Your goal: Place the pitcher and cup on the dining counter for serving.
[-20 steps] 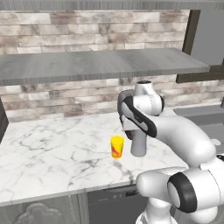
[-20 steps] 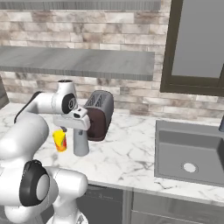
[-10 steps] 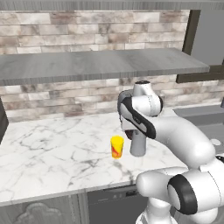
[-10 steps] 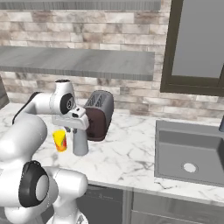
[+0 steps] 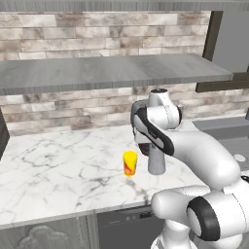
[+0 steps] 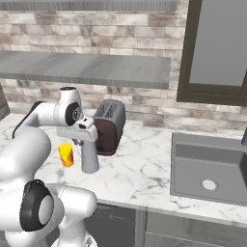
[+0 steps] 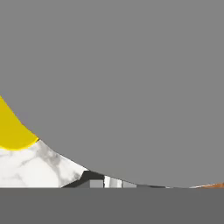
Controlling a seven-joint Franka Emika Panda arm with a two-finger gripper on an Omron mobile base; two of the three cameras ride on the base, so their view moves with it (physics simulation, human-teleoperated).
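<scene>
The tall grey pitcher (image 5: 156, 163) (image 6: 89, 158) stands upright on the marble counter by the brick wall. Its grey body (image 7: 131, 87) is pressed close in the hand view. My gripper (image 5: 151, 146) (image 6: 87, 140) sits right at the pitcher's top; its fingers are hidden against the pitcher, so I cannot make out how they stand. The small yellow cup (image 5: 130, 163) (image 6: 66, 154) (image 7: 11, 131) with a red-orange mark stands just left of the pitcher, a small gap between them. The dining counter is out of view.
A dark toaster (image 6: 110, 126) stands right behind the pitcher. A grey sink (image 6: 212, 166) lies to the right. A grey shelf (image 5: 107, 70) hangs over the marble counter (image 5: 48, 170), which has free room to the left of the cup.
</scene>
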